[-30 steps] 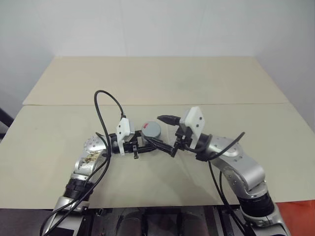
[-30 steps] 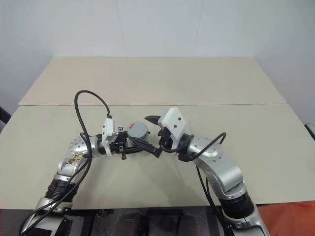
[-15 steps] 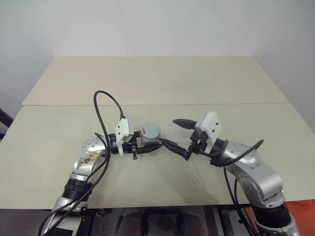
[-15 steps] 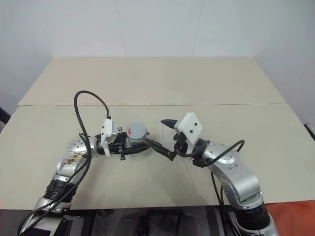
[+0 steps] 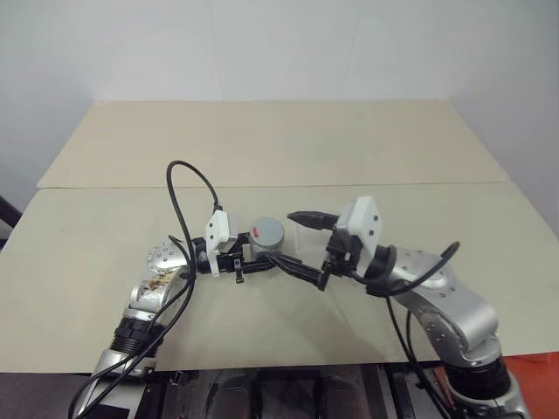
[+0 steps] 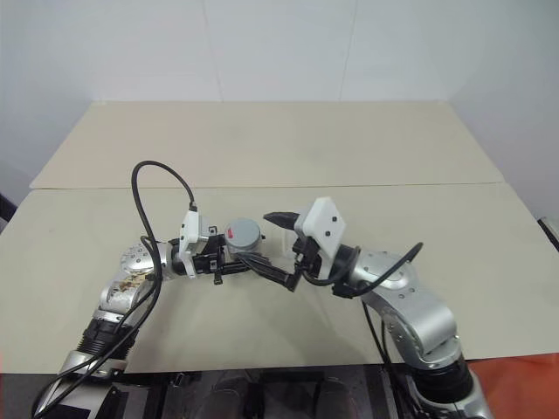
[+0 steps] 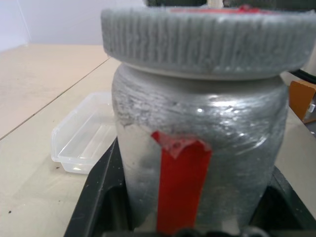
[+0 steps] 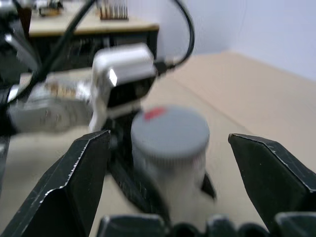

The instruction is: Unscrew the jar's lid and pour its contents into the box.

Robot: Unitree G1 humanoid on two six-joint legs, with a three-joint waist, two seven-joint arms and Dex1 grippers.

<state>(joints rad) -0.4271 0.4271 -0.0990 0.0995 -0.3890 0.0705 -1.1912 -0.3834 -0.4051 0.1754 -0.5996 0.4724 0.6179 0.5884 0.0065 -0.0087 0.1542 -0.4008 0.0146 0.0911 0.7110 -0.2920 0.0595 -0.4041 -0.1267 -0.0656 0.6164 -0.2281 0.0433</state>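
Note:
My left gripper [image 5: 262,260] is shut on the jar [image 7: 197,148], holding it upright just above the table. The jar has a red label strip, and its ribbed grey lid [image 5: 267,231] with a small red mark sits on top. My right gripper [image 5: 303,245] is open and level just right of the jar, its fingers pointing toward the lid [image 8: 170,132] without touching it. The clear plastic box [image 7: 81,136] lies on the table beyond the jar in the left wrist view. The contents cannot be made out through the jar's wall.
Two beige tabletops [image 5: 262,148] meet at a seam running across behind the arms. A black cable [image 5: 188,188] loops up from my left wrist. Open table surface lies to the far left, far right and behind.
My right gripper drew back to the right from the jar, then returned partway toward it, staying open. The left gripper and jar have not moved.

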